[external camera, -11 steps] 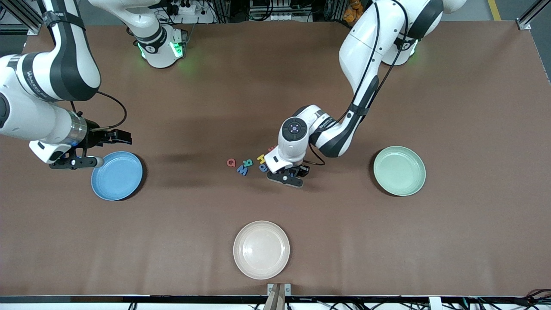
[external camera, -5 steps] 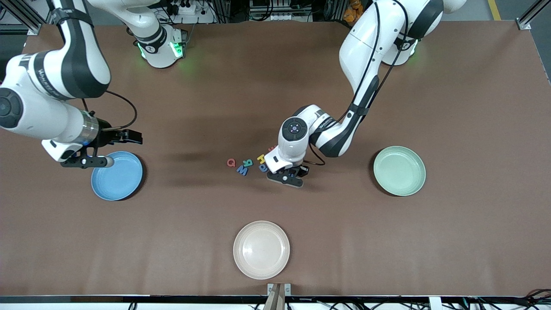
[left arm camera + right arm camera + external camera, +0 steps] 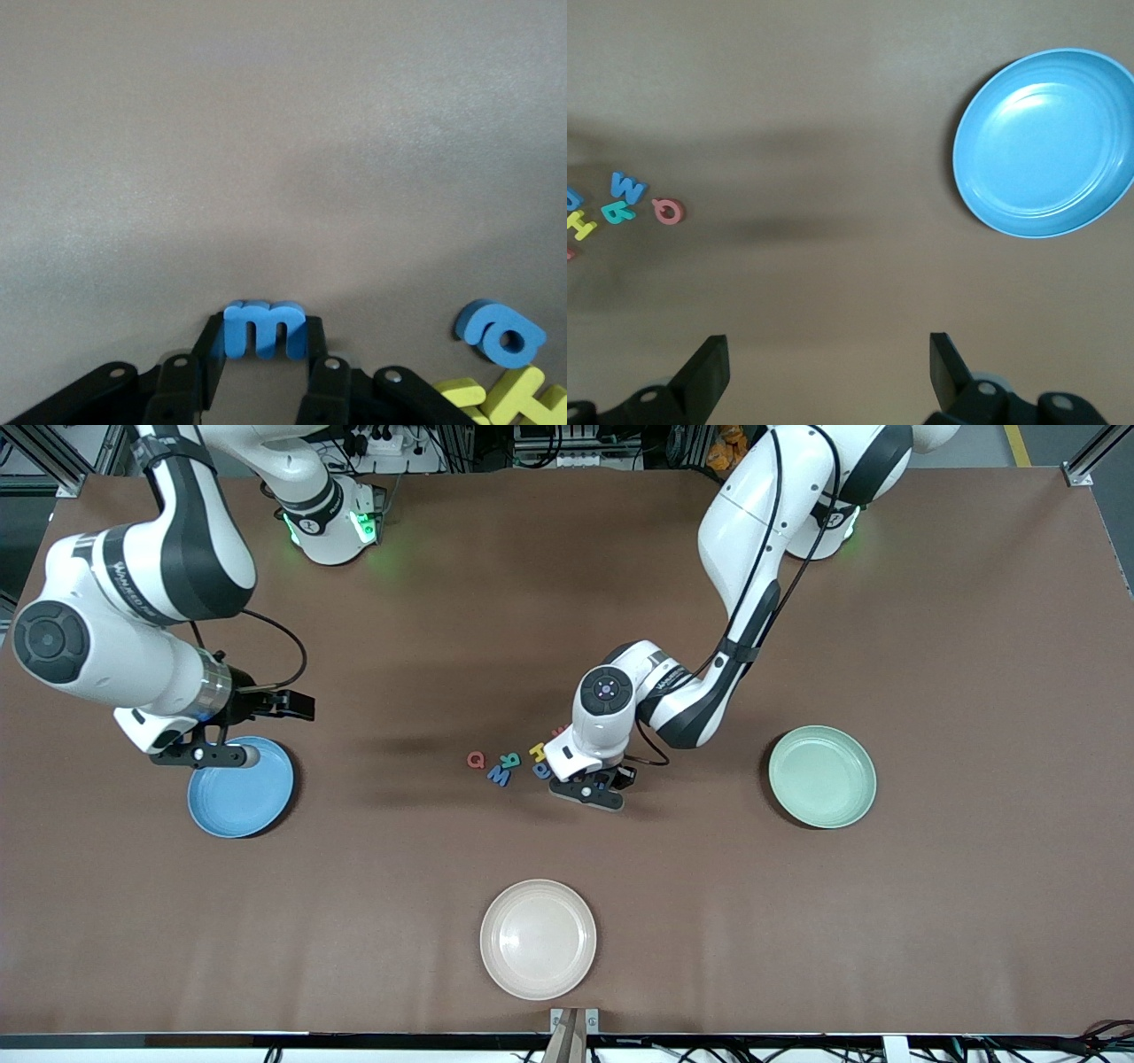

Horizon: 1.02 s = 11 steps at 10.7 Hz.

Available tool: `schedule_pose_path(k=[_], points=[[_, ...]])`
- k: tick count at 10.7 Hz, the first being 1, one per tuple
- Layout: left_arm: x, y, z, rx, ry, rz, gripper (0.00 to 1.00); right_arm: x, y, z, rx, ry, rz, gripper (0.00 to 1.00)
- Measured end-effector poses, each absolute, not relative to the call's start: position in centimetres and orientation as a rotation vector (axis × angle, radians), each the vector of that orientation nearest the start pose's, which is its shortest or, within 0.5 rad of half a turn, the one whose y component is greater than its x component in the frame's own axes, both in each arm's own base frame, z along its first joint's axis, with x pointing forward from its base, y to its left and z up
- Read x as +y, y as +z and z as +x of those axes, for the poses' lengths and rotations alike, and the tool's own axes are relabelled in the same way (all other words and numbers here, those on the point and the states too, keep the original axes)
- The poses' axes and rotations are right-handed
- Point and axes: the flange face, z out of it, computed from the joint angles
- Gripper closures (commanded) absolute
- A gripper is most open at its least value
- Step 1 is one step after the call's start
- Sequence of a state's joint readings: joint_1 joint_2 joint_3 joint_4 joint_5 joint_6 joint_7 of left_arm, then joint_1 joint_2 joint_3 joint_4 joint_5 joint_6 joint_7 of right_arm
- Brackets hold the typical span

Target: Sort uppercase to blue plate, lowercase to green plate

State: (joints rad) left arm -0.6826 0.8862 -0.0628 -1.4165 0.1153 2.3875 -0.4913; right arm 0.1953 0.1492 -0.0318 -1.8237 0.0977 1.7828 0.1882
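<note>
A brown surface (image 3: pixel 886 921) carries three plates and a small cluster of foam letters at its middle. In the front view the blue plate (image 3: pixel 239 790) lies toward the right arm's end, the green plate (image 3: pixel 822 777) toward the left arm's end, and a cream-white plate (image 3: pixel 538 939) nearest the camera; all three hold nothing, so by my reading no letter has been sorted yet. The red Q (image 3: pixel 476 759), teal R (image 3: pixel 509 761), blue W (image 3: pixel 499 777) and yellow H (image 3: pixel 537 751) lie in the cluster, and the left pincer (image 3: pixel 592 788) is down at the cluster's end toward the green plate. The right pincer (image 3: pixel 252 722) hangs over the blue plate's rim.

The left wrist view supplies what the front view hides: the left pincer (image 3: pixel 264 350) is clamped on a small blue letter (image 3: pixel 263 328) standing on edge, likely the m, with the blue a (image 3: pixel 501 334) beside it.

The right wrist view shows the right pincer (image 3: pixel 828 363) spread wide and carrying nothing, the blue plate (image 3: pixel 1047 142) bare, the capitals well apart from it.
</note>
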Motion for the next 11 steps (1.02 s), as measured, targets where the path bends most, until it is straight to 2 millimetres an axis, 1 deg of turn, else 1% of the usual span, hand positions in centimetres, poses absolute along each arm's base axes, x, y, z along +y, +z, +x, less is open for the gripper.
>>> schedule_pose_path(k=[1,3,4,5,6,8,9,10,11], points=[[-48.9,17.7,54.9,0.493,-0.136,-3.115,0.92,10.9,43.8,57.0,0.087,0.313,-3.073,0.00],[-48.4,18.7,55.3,0.502,-0.111,-3.097,0.94,11.3,43.7,57.0,0.089,0.313,-3.074,0.00],[-47.9,19.7,55.8,0.488,-0.100,-3.089,0.97,11.3,43.7,56.9,0.088,0.314,-3.074,0.00],[-46.9,21.0,56.6,0.459,-0.085,-3.083,1.00,11.5,43.7,56.9,0.083,0.315,-3.075,0.00],[-45.4,22.6,57.5,0.419,-0.062,-3.074,1.00,12.1,43.6,56.8,0.087,0.318,-3.077,0.00],[-41.5,26.6,59.8,0.317,-0.023,-3.059,1.00,14.3,43.3,56.5,0.123,0.312,-3.085,0.00],[-38.7,28.9,61.3,0.259,-0.015,-3.057,1.00,15.7,43.0,56.2,0.144,0.318,-3.091,0.00],[-35.5,30.8,62.4,0.208,-0.008,-3.056,1.00,17.1,42.5,55.9,0.166,0.325,-3.097,0.00],[-32.3,31.9,63.1,0.160,0.006,-3.053,1.00,18.6,41.9,55.7,0.183,0.327,-3.103,0.00]])
